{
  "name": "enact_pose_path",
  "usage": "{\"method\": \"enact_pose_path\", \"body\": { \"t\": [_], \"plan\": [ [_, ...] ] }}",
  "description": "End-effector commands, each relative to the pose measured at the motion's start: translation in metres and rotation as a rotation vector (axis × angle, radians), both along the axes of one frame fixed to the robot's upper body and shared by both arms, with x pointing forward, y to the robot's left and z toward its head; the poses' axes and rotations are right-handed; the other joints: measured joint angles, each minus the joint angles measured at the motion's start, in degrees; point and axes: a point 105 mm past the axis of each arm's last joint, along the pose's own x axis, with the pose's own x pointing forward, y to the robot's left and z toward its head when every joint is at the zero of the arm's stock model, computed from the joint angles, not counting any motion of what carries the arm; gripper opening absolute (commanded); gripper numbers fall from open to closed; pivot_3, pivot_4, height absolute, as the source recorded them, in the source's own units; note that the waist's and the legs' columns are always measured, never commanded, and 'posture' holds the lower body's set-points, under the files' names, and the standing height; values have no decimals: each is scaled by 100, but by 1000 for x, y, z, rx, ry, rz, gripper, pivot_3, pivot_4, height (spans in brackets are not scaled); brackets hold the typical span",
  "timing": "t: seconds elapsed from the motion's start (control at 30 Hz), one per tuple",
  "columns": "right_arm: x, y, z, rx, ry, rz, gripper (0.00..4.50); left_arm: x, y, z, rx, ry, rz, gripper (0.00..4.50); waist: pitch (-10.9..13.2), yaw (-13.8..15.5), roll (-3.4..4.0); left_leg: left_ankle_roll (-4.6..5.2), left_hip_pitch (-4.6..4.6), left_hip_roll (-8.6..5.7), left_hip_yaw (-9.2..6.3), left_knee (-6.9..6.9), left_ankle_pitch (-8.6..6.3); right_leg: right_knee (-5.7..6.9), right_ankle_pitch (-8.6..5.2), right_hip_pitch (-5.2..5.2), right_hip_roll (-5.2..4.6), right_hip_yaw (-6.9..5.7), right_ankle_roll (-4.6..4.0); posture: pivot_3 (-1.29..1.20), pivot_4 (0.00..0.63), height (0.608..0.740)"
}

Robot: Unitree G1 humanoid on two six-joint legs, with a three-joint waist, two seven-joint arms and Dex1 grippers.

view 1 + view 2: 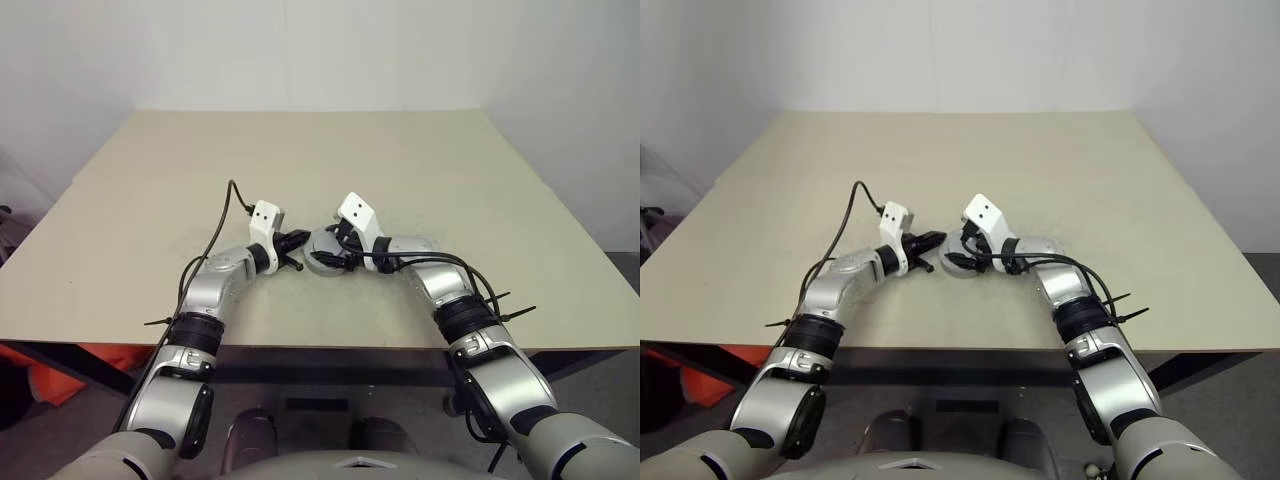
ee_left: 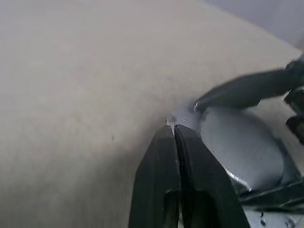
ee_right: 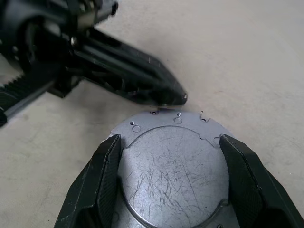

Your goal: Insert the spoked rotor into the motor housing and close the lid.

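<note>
the lid (image 3: 173, 166), a dull grey notched cap, lies near the middle of the tabletop (image 1: 420, 170), clasped at its sides by the right hand (image 3: 173, 183). the left hand (image 2: 175, 130) has its fingers pressed together, empty, tips at the lid's edge.

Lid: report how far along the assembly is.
Done: the lid already covers the motor housing, so the rotor cannot be seen. In hand: the right gripper clasps the lid's sides, and the shut left gripper touches its rim. Left: checking that the lid sits fully home, then letting go.
</note>
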Motion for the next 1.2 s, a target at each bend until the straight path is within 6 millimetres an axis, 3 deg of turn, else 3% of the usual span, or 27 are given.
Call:
{"method": "enact_pose_path", "body": {
  "t": [0.03, 0.23, 0.37, 0.53, 0.6, 0.67, 0.9, 1.03, 1.1, 1.2],
  "plan": [
    [-1, -9, -18, -63, 45, -32, 3177, -5, -8, 3, -3, 20, -61, 52, 0, 0, 1, 0, 7, 0, 0, 0, 0, 0, 0, 7, 0, 0, 0, 0, 0, 740],
    [2, -11, -17, -66, 34, -46, 3177, -24, -11, -11, 8, 93, -132, 52, -2, 2, 2, 2, 37, -1, 0, -9, -2, -15, -1, 41, -2, 0, 2, 0, 0, 740],
    [4, -12, -16, -71, 29, -51, 3177, -25, -8, -7, -29, 105, -117, 52, -3, 3, 3, 2, 46, -1, 0, -8, -2, -16, -16, 52, -1, 0, 27, 0, 0, 740],
    [6, -10, -12, -36, 59, -54, 3177, -25, -2, -17, 36, 123, -95, 52, -3, 1, 3, 2, 52, -1, -1, -8, -2, -17, -25, 58, -1, 1, 41, 0, 0, 740],
    [7, -10, -6, -16, 61, -58, 3911, -25, -2, -17, 34, 122, -95, 0, -3, 0, 3, 2, 58, -1, -1, -9, -2, -17, -25, 62, -1, 1, 42, 0, 0, 740],
    [7, -8, 5, 1, 27, -38, 4479, -25, -3, -16, 35, 121, -97, 0, -3, 0, 3, 2, 58, -1, -2, -9, -2, -18, -25, 64, -1, 1, 42, 0, 0, 740],
    [-8, -20, 65, 83, -66, 38, 4479, -26, -6, -16, 36, 119, -106, 0, 1, 27, 6, 4, 30, -5, -3, -15, -3, -24, -11, 44, -2, 3, 20, 0, 0, 740],
    [-2, -48, 101, 252, 2, -89, 4479, -28, -12, -15, 30, 117, -128, 0, 1, 29, 6, 4, 34, -3, -3, -19, -3, -25, -26, 44, 0, 3, 44, 0, 0, 740],
    [4, -65, 90, 295, 129, -201, 4479, -29, -15, -14, 28, 114, -134, 0, 1, 31, 6, 4, 36, -4, -3, -19, -3, -25, -26, 46, -1, 4, 45, 0, 0, 740],
    [4, -90, 54, 313, 356, -366, 4479, -28, -18, -14, 29, 110, -136, 0, 0, 51, 5, 4, 39, -5, -3, -19, -3, -28, -27, 52, -1, 4, 45, 0, 0, 740]
  ]
}}
